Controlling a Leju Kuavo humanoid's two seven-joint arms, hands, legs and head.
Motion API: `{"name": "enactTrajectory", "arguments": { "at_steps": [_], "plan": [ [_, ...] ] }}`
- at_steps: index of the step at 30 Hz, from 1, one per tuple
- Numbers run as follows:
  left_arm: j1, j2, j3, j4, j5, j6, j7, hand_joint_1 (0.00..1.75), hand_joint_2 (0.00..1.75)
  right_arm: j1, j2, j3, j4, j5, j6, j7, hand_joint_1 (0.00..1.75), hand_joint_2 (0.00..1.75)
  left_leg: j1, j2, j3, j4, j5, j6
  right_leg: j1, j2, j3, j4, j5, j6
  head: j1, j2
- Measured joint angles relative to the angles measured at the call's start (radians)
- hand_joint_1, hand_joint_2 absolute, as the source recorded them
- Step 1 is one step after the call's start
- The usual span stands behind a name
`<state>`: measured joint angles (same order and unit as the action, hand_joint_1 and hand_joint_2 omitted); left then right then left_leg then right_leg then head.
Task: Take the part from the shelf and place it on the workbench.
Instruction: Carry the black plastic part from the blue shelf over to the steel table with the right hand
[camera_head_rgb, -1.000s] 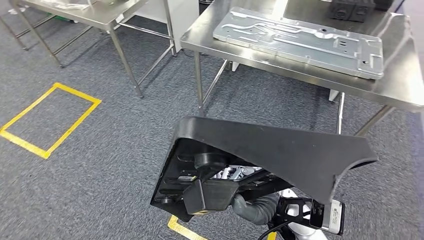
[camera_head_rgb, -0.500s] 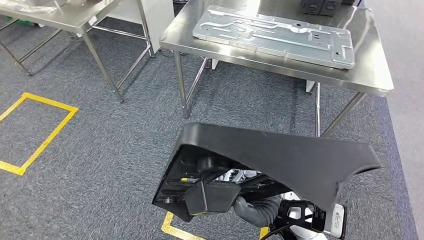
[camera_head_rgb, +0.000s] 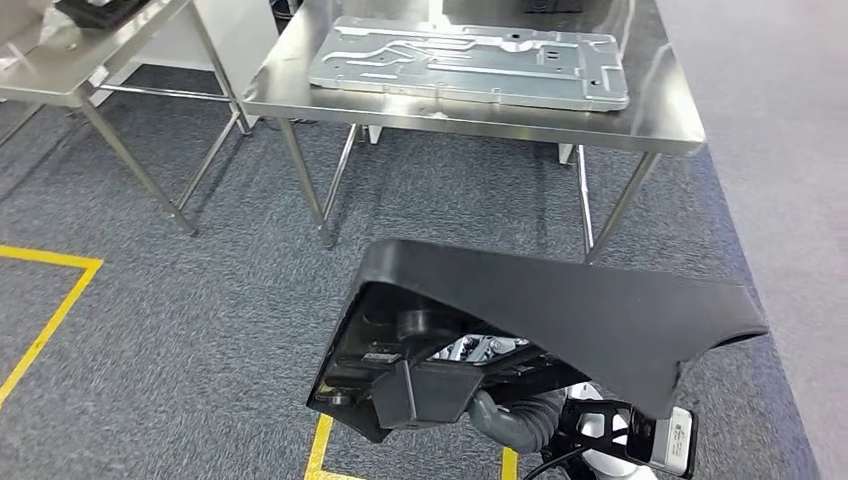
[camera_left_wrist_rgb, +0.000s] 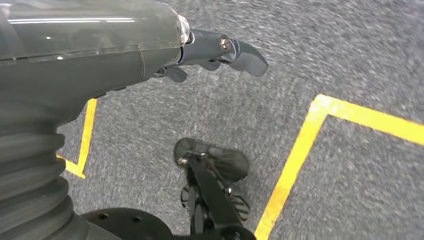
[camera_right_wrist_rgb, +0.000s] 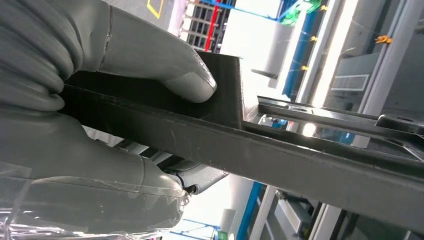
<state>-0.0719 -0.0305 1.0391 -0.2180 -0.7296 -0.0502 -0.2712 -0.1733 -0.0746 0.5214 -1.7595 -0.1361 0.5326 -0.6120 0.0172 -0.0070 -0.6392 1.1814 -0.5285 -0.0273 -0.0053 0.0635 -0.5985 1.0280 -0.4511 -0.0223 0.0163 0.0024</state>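
Observation:
A large black moulded part (camera_head_rgb: 560, 310) fills the lower middle of the head view, tilted, its hollow underside facing me. My right hand (camera_head_rgb: 512, 420) grips it from below at the near edge. In the right wrist view the grey thumb (camera_right_wrist_rgb: 150, 60) presses on the part's black rim (camera_right_wrist_rgb: 280, 150), with the other fingers beneath it. The steel workbench (camera_head_rgb: 665, 125) stands ahead across the carpet, apart from the part. My left hand (camera_left_wrist_rgb: 215, 50) hangs over the floor holding nothing, its fingers stretched out.
A big grey metal plate (camera_head_rgb: 470, 60) covers most of the workbench top. A second steel table (camera_head_rgb: 60, 70) stands to the left with a black item (camera_head_rgb: 100, 10) on it. Yellow tape lines (camera_head_rgb: 50, 310) mark the grey carpet.
The whole head view has shifted: the camera has moved, so the workbench now sits further left and squarer to me. The part stays in my right hand in the same pose.

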Motion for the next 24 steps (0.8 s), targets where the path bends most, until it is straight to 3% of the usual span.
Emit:
{"name": "enactTrajectory", "arguments": {
  "at_steps": [2, 4, 6, 8, 10, 11, 12, 13, 14, 16, 18, 22, 24],
  "plan": [
    [-0.002, 0.001, 0.000, 0.000, -0.004, 0.000, 0.000, 0.00, 1.75, 0.001, 0.000, 0.000, -0.002, 0.003, 0.000, 0.000, 1.75, 1.75, -0.001, -0.029, 0.051, -0.117, 0.045, 0.009, 0.001, 0.019, -0.002, 0.005, -0.003, 0.007, 0.000, 0.000],
    [-0.004, 0.001, 0.000, 0.000, -0.007, 0.000, 0.000, 0.00, 1.75, 0.004, 0.001, -0.001, -0.005, 0.008, -0.002, -0.001, 1.75, 1.75, -0.005, -0.037, 0.063, -0.145, 0.047, 0.019, 0.000, 0.031, -0.006, 0.006, -0.001, 0.019, 0.001, 0.000],
    [-0.007, 0.001, 0.000, 0.000, -0.012, -0.002, 0.000, 0.00, 1.75, 0.007, 0.001, -0.003, -0.010, 0.021, -0.007, -0.003, 1.75, 1.75, -0.004, -0.024, 0.065, -0.154, 0.055, 0.031, 0.000, 0.034, -0.008, 0.005, 0.000, 0.032, 0.001, 0.000],
    [-0.008, -0.001, 0.000, 0.000, -0.016, -0.007, 0.002, 0.00, 1.75, 0.009, 0.000, -0.005, -0.016, 0.039, -0.014, -0.009, 1.75, 1.75, 0.001, -0.011, 0.069, -0.165, 0.063, 0.045, 0.002, -0.001, -0.026, 0.045, -0.028, 0.041, 0.006, 0.000],
    [-0.006, -0.001, 0.000, 0.000, -0.019, -0.014, 0.006, 0.00, 1.75, 0.009, 0.000, -0.007, -0.019, 0.052, -0.017, -0.015, 1.75, 1.75, 0.001, 0.001, 0.070, -0.170, 0.065, 0.052, -0.001, -0.043, -0.081, 0.159, -0.092, 0.048, 0.011, 0.000],
    [-0.005, 0.000, 0.000, 0.000, -0.020, -0.018, 0.009, 0.00, 1.75, 0.010, 0.000, -0.007, -0.019, 0.056, -0.017, -0.018, 1.75, 1.75, 0.001, 0.008, 0.069, -0.170, 0.065, 0.052, -0.004, -0.051, -0.113, 0.222, -0.118, 0.051, 0.011, 0.000],
    [-0.004, 0.000, 0.000, 0.000, -0.022, -0.020, 0.011, 0.00, 1.75, 0.010, 0.000, -0.007, -0.019, 0.058, -0.017, -0.020, 1.75, 1.75, 0.000, 0.013, 0.068, -0.169, 0.064, 0.053, -0.006, -0.055, -0.133, 0.263, -0.128, 0.053, 0.011, 0.000],
    [-0.004, 0.000, 0.000, 0.000, -0.024, -0.022, 0.012, 0.00, 1.75, 0.010, -0.001, -0.007, -0.019, 0.059, -0.018, -0.022, 1.75, 1.75, 0.000, 0.017, 0.069, -0.168, 0.063, 0.052, -0.009, -0.057, -0.134, 0.265, -0.117, 0.055, 0.011, 0.000],
    [-0.005, 0.000, 0.000, 0.000, -0.025, -0.024, 0.012, 0.00, 1.75, 0.010, -0.001, -0.008, -0.019, 0.059, -0.018, -0.024, 1.75, 1.75, 0.001, 0.020, 0.070, -0.167, 0.061, 0.050, -0.010, -0.059, -0.116, 0.230, -0.090, 0.055, 0.011, 0.000],
    [-0.006, 0.000, 0.000, 0.000, -0.026, -0.029, 0.013, 0.00, 1.75, 0.006, -0.002, -0.009, -0.019, 0.059, -0.019, -0.027, 1.75, 1.75, 0.000, 0.022, 0.073, -0.165, 0.056, 0.044, -0.010, -0.069, -0.043, 0.093, -0.028, 0.051, 0.012, 0.000],
    [-0.007, 0.000, 0.000, 0.000, -0.028, -0.033, 0.013, 0.00, 1.75, 0.001, -0.003, -0.010, -0.019, 0.058, -0.021, -0.030, 1.75, 1.75, -0.003, 0.024, 0.076, -0.164, 0.052, 0.033, -0.004, -0.076, 0.002, 0.005, -0.006, 0.042, 0.011, 0.000],
    [-0.010, 0.001, 0.000, 0.000, -0.033, -0.034, 0.013, 0.00, 1.75, -0.005, -0.006, -0.013, -0.022, 0.056, -0.030, -0.033, 1.75, 1.75, -0.004, 0.027, 0.079, -0.160, 0.042, 0.010, -0.003, -0.069, 0.013, -0.015, -0.009, 0.019, 0.009, 0.000],
    [-0.012, 0.002, 0.000, 0.000, -0.034, -0.034, 0.013, 0.00, 1.75, -0.010, -0.007, -0.013, -0.024, 0.054, -0.033, -0.032, 1.75, 1.75, -0.002, 0.021, 0.049, -0.089, 0.006, 0.003, -0.007, -0.066, 0.024, -0.023, -0.012, 0.005, 0.006, 0.000]
  ]
}}
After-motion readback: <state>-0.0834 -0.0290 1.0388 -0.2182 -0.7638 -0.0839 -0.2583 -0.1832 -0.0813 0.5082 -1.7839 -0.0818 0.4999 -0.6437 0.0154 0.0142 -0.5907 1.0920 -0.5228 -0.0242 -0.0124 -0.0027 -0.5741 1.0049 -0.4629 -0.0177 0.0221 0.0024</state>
